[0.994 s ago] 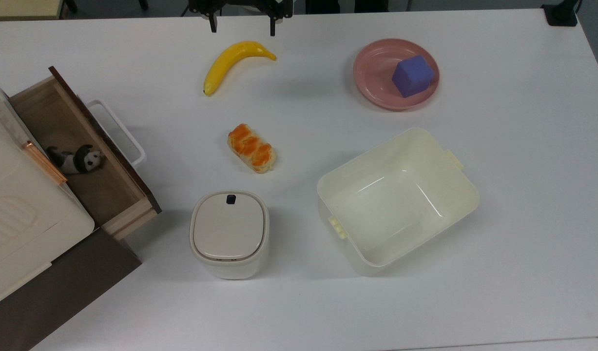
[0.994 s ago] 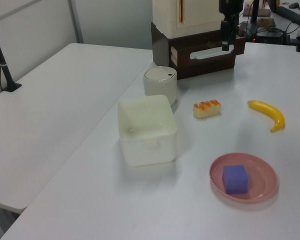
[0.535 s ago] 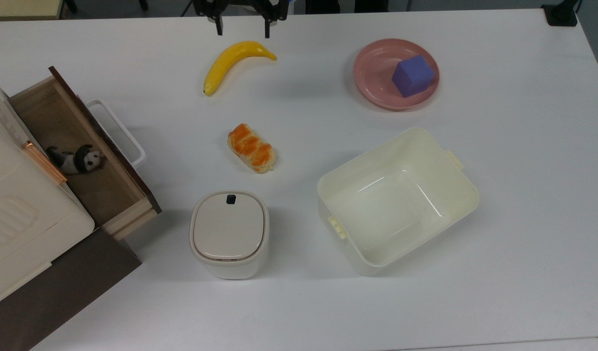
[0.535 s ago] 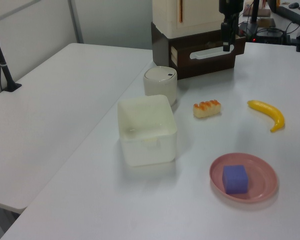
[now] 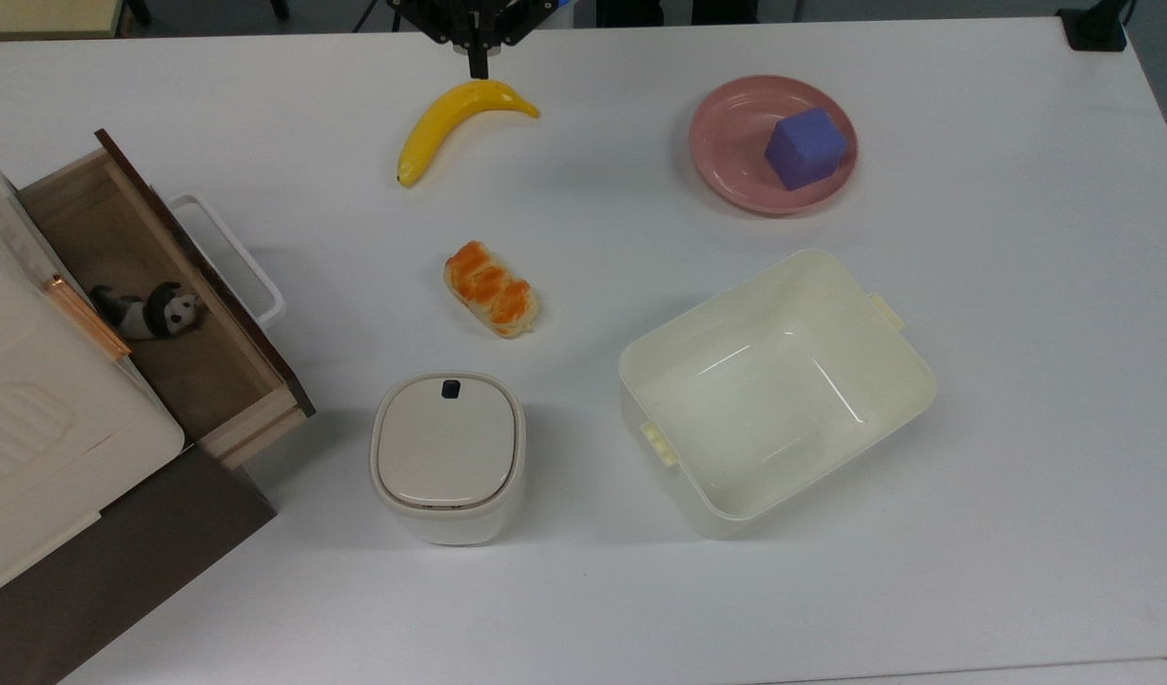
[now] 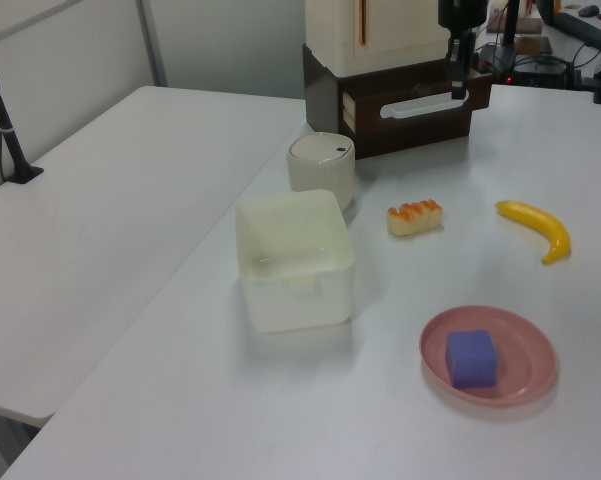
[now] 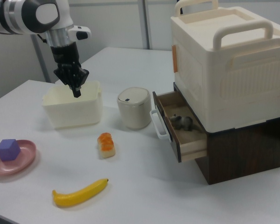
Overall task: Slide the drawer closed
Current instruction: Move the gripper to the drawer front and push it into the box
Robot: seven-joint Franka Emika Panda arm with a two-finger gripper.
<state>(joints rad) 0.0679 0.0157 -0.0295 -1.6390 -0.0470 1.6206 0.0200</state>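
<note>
Open drawer (image 5: 155, 314), panda toy (image 7: 182, 122) inside.
We see its handled front facing the banana (image 5: 455, 122); the gripper (image 7: 77, 91) hangs above the table with fingers pressed together.

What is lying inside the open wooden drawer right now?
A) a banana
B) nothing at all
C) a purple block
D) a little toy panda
D: a small black-and-white toy panda lies on the floor of the open drawer, while the banana lies out on the white table and the purple block sits on the pink plate.
</note>
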